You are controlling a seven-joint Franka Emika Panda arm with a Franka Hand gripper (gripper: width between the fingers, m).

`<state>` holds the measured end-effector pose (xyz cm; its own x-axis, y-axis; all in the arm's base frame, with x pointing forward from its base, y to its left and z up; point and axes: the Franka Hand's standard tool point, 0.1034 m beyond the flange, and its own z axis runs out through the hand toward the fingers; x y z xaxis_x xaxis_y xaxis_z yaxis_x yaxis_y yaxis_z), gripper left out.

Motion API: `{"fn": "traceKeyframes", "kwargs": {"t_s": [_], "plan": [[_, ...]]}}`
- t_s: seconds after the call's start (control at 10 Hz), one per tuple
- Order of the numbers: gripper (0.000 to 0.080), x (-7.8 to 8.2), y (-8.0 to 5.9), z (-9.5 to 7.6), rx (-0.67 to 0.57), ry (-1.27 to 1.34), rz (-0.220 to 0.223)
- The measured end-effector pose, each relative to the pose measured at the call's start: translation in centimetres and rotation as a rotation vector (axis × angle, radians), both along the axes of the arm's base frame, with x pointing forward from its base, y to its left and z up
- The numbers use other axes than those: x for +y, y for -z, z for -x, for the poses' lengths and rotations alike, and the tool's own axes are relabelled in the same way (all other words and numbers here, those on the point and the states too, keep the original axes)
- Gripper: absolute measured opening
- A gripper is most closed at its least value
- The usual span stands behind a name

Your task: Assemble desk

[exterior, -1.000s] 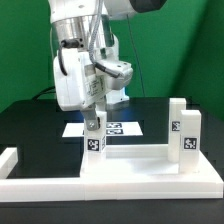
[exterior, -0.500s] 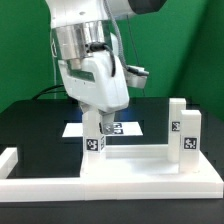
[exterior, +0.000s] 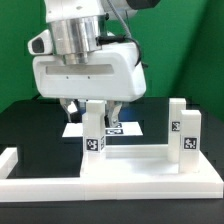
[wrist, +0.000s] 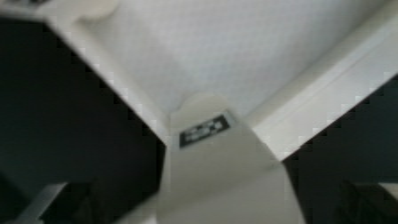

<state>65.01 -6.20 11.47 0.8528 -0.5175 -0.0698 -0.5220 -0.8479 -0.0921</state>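
The white desk top panel [exterior: 150, 170] lies flat at the front of the table. Three square white legs with tags stand upright on it: one toward the exterior view's left [exterior: 93, 132], two toward the right [exterior: 185, 130]. My gripper [exterior: 93, 112] hangs over the left leg with one finger on each side of its top. The jaws are open and there are gaps to the leg. In the wrist view the leg [wrist: 222, 180] with its tag runs between the dark fingers [wrist: 32, 205], with the panel [wrist: 231, 60] beyond it.
The marker board [exterior: 128, 128] lies on the black table behind the legs. A low white border bar [exterior: 8, 160] runs along the exterior view's left and front. A green wall stands behind.
The gripper has turned about its vertical axis over the left leg, from edge-on to broadside, and its fingers now stand apart beside the leg. The leg and panel have not moved.
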Motion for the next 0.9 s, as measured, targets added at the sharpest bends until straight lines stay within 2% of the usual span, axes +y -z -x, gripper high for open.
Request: {"fn": "traceKeyframes", "kwargs": {"t_s": [0.3, 0.5, 0.6, 0.7, 0.9], "plan": [[0.0619, 0.19, 0.1, 0.07, 0.003, 0.006, -0.002], [0.0348, 0.25, 0.1, 0.07, 0.02, 0.149, -0.002], [0.0348, 0.08, 0.15, 0.15, 0.027, 0.201, 0.001], [0.0292, 0.08, 0.17, 0.16, 0.038, 0.291, 0.002], [0.0292, 0.01, 0.22, 0.08, 0.055, 0.527, 0.005]]}}
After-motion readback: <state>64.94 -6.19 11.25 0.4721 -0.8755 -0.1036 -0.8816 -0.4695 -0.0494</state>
